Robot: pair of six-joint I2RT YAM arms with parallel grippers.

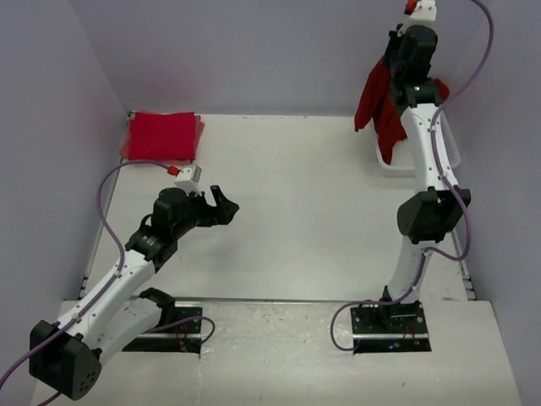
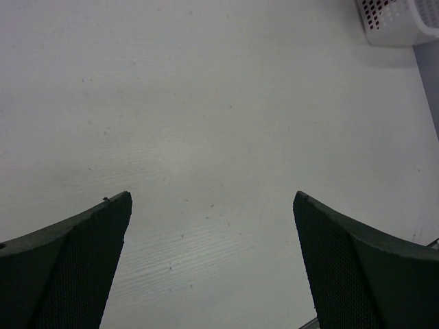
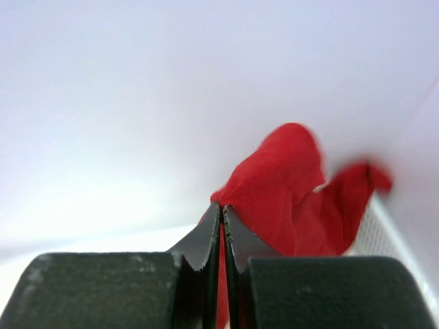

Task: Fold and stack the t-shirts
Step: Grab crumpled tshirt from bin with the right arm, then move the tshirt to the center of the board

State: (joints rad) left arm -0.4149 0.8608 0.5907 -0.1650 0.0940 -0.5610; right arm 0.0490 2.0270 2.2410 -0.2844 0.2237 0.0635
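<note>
At upper right of the top view, the right claw [image 3: 221, 208] clamps a dangling t-shirt [image 1: 374, 101], which likely needs spreading flat next; the left claw [image 2: 211, 197] hangs open.

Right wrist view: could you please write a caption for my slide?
Right gripper shut on a red t-shirt, white lattice basket at the right edge.

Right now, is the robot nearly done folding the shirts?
Partly. Done: a folded red stack sits at the far left corner of the table. In hand: the right hand is shut on a red shirt, held up above the basket; the left hand is open over the table. Left: that shirt needs laying flat, folding and stacking. I cannot tell whether more shirts wait in the basket.
</note>
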